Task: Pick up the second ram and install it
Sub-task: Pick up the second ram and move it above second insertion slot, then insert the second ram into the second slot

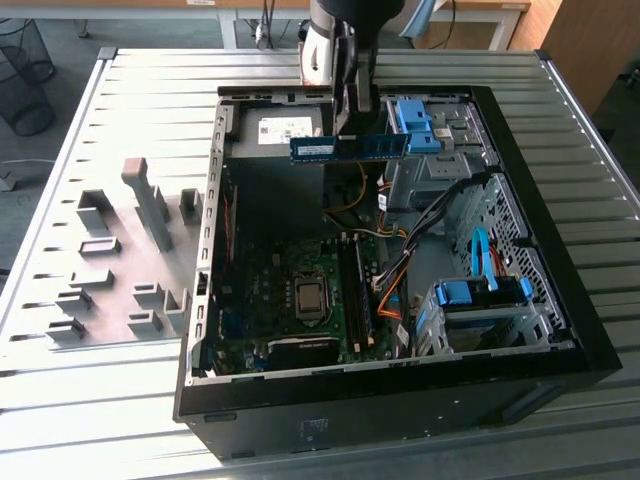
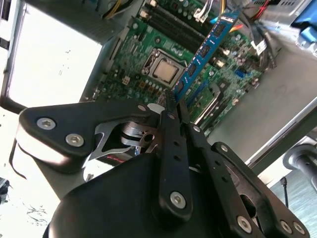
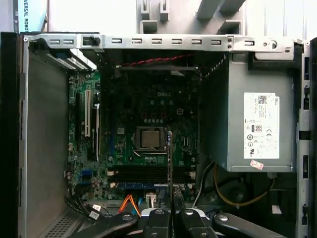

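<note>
Second ram gripped, hanging over the open case: carrying, not yet installing.
The gripper point(image 1: 353, 118) is pinched narrow on the second ram point(image 1: 350, 147), held level over the far end of the computer case point(image 1: 400, 410), well above the motherboard point(image 1: 290, 300). Seating it, I judge, calls for lining its edge along the memory slots point(image 1: 357, 295) nearer in and lowering squarely.

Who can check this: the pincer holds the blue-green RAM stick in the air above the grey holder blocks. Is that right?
Not quite. The pincer holds the blue-green RAM stick in the air above the open computer case, not the grey holder blocks, which stand off to the exterior view's left. The exterior view shows it.
</note>
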You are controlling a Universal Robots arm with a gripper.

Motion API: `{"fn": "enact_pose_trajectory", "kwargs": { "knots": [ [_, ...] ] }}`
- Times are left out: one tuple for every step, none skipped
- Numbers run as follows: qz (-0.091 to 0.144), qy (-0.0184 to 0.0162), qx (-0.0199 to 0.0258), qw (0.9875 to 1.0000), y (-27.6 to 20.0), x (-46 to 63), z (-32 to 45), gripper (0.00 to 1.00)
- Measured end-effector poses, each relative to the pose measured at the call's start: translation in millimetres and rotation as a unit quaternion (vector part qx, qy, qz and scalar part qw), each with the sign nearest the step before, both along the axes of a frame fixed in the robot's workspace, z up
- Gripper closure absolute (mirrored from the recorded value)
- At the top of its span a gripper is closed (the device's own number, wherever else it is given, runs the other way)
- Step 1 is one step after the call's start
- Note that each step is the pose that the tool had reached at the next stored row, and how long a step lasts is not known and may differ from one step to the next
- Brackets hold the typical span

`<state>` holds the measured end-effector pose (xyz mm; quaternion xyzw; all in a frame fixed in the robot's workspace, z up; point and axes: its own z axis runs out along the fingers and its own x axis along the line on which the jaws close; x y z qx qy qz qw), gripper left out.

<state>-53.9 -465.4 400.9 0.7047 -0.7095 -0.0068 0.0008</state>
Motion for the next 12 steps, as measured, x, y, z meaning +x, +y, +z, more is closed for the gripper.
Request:
{"fn": "enact_pose_trajectory", "kwargs": {
  "knots": [
    [0.0, 0.0, 0.0, 1.0, -0.1, 1.6, 0.0, 0.86],
    [0.0, 0.0, 0.0, 1.0, -0.1, 2.3, 0.0, 0.86],
    [0.0, 0.0, 0.0, 1.0, -0.1, 2.3, 0.0, 0.86],
    [0.0, 0.0, 0.0, 1.0, 0.0, 2.4, 0.0, 0.86],
    [0.0, 0.0, -0.0001, 1.0, 0.0, 2.5, 0.0, 0.86],
    [0.0, 0.0, 0.0, 1.0, 0.0, 3.3, 0.0, 0.86],
    [0.0, 0.0, 0.0, 1.0, 0.0, 4.2, 0.0, 0.86],
    [0.0, 0.0, 0.0, 1.0, 0.0, 4.3, 0.0, 0.86],
    [0.0, 0.0, 0.0, 1.0, 0.0, 4.3, 0.0, 0.86],
    [0.0, 0.0, 0.0, 1.0, 0.0, 4.4, 0.0, 0.86],
    [0.0, 0.0, 0.0, 1.0, 0.0, 4.5, 0.0, 0.86],
    [0.0, 0.0, 0.0, 1.0, 0.0, 4.6, 0.0, 0.86]
  ]
}}
